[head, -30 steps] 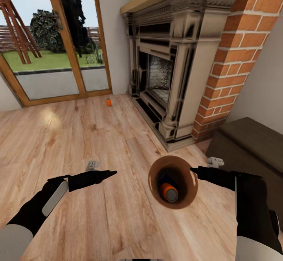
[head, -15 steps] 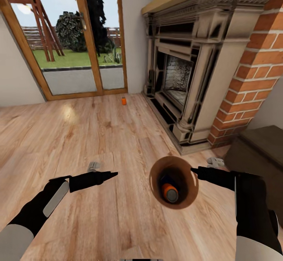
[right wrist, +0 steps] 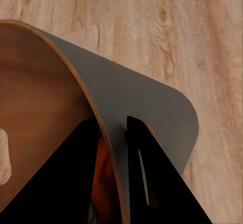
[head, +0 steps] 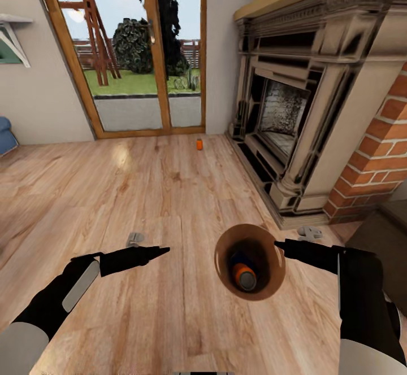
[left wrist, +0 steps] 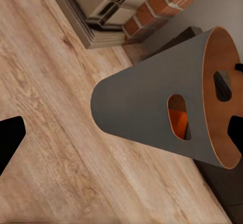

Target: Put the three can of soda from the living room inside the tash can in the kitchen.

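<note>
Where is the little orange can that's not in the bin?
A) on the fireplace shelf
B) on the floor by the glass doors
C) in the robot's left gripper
B: the orange can stands on the wood floor just before the glass doors.

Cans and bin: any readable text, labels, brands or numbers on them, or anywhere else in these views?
None can be read.
Orange can on the floor by the glass doors: too small to show any label.
Can inside the bin: no print visible.
Bin's grey wall: plain, unmarked.
</note>
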Robot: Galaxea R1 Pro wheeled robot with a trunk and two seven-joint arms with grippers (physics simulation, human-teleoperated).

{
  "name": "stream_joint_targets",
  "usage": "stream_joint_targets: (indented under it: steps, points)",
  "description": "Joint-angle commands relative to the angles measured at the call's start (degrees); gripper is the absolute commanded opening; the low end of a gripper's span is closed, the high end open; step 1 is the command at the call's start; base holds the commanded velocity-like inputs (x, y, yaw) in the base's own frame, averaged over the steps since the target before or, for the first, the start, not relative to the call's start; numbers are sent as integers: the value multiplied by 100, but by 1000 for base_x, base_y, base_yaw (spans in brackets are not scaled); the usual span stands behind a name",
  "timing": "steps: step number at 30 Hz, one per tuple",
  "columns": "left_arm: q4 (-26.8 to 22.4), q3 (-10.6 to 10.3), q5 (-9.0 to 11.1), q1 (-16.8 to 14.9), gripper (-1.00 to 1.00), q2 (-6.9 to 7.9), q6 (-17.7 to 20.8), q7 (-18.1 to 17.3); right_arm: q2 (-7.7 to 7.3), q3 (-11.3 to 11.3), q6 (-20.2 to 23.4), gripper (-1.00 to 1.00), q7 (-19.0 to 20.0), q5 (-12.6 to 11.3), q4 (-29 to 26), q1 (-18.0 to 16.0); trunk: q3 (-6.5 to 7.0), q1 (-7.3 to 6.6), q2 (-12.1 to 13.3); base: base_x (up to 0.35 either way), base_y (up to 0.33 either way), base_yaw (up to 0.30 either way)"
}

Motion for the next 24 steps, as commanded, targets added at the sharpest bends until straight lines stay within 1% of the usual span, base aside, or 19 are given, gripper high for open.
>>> stream_joint_targets:
  steps: [1,5,12,14,15,17,20,24]
  points:
    - [2,0,0,0,100,0,0,0,1,3,72,-100,9,-154,-3,-2,1,-1,0,0,0,260]
    - [4,0,0,-6,100,-2,0,1,-6,-12,72,-100,9,-165,-3,-2,1,-1,0,0,0,260]
    - [10,-4,-10,-6,100,-94,0,1,-8,-29,72,-100,15,-169,-3,-2,1,-1,0,0,0,260]
    - [12,-3,-91,-5,100,-111,-2,1,-10,-35,72,-100,31,-173,-1,-2,1,-1,0,0,0,170]
    - [13,-1,-226,-6,100,-120,-6,4,-10,-40,72,-100,41,-176,-2,-2,1,-1,0,0,0,54]
    - [10,1,-341,-6,100,-164,-5,6,-9,-46,72,-100,45,-178,-2,-2,5,-1,0,0,0,72]
    - [16,3,-388,-3,100,-248,-2,2,-8,-49,72,-100,44,-177,-3,-2,21,-1,0,0,0,139]
    - [21,3,-409,-3,100,-284,-1,1,-8,-49,72,-100,42,-176,-3,-2,47,-1,0,0,0,184]
